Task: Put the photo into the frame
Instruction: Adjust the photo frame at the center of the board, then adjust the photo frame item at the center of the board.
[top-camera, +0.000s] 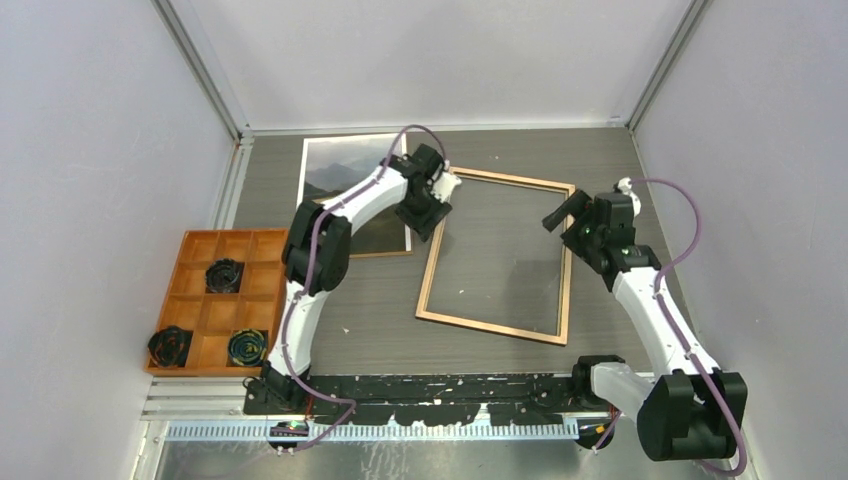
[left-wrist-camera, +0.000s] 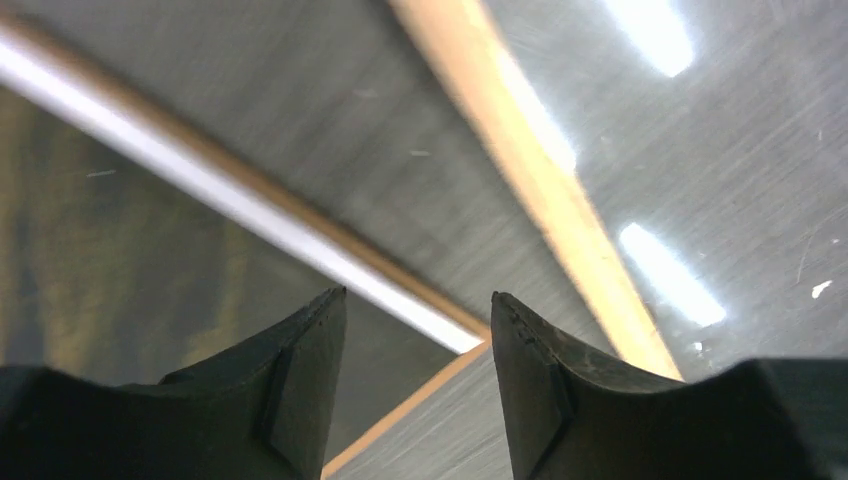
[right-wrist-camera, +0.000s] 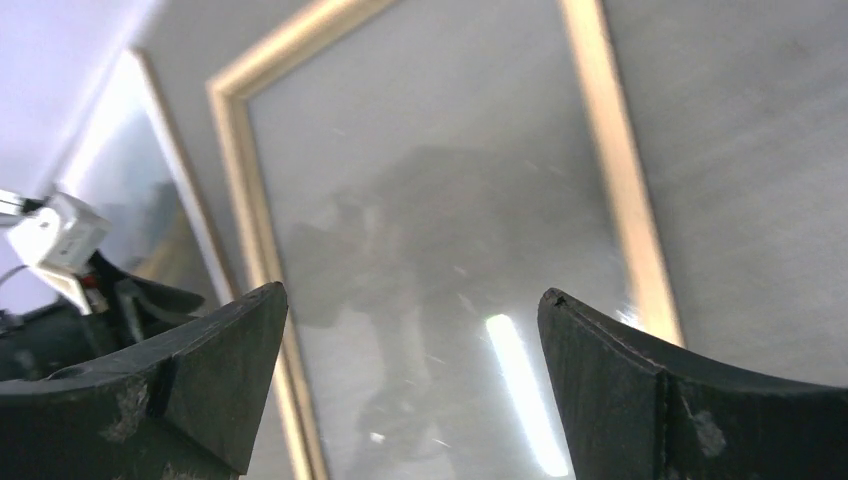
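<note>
Wood-rimmed frame (top-camera: 490, 329) beside left tool (left-wrist-camera: 418, 300), part-open | right tool (right-wrist-camera: 412, 295) wide, above frame

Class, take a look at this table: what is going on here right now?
Two robot arms are working on framing a picture. The frame lies mid-table, wood-coloured rim around a clear pane, without the photo, which lies flat beside it at the far left. The left gripper hangs over the photo's corner next to the frame's rail, jaws apart and holding nothing. The right gripper hovers over the frame, jaws wide open.

Free table (top-camera: 380, 300) near side of frame (top-camera: 490, 329); left arm (top-camera: 350, 200) across photo (top-camera: 335, 165)
</note>
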